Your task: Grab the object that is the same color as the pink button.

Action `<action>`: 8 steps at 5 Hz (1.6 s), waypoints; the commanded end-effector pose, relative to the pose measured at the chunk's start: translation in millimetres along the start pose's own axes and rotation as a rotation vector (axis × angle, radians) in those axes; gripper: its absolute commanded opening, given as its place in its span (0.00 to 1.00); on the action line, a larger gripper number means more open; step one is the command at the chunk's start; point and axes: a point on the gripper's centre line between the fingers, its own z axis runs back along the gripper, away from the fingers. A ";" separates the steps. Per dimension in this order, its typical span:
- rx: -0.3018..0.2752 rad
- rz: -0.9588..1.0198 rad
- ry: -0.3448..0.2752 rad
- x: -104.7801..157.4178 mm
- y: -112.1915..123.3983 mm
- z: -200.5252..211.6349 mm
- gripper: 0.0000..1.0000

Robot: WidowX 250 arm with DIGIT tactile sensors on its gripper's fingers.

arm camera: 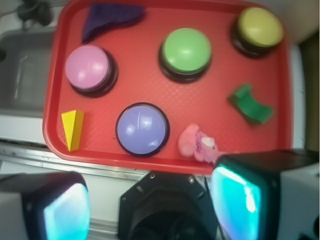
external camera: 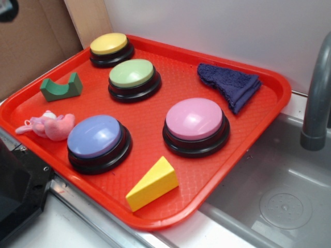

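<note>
The pink plush toy [external camera: 50, 126] lies at the red tray's [external camera: 217, 170] edge, just beside the lavender-blue button [external camera: 98, 140]. The pink button [external camera: 195, 124] sits well apart. My hand [arm camera: 150, 210] hangs spread wide, holding nothing, short of the tray.

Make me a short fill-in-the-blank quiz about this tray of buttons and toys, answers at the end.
1. The plush toy lies right beside the button with the ____ top.
2. The tray holding everything is ____.
3. The cloth in the tray's corner is dark ____.
4. The number of dome buttons on the tray is ____.

Missing words: lavender-blue; red; blue; four.
</note>
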 end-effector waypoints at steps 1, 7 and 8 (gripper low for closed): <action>-0.070 -0.309 -0.017 -1.5 23.1 -59.8 1.00; -0.024 -0.680 0.098 -21.5 80.4 -167.6 1.00; -0.009 -0.653 0.114 -19.4 84.1 -176.8 1.00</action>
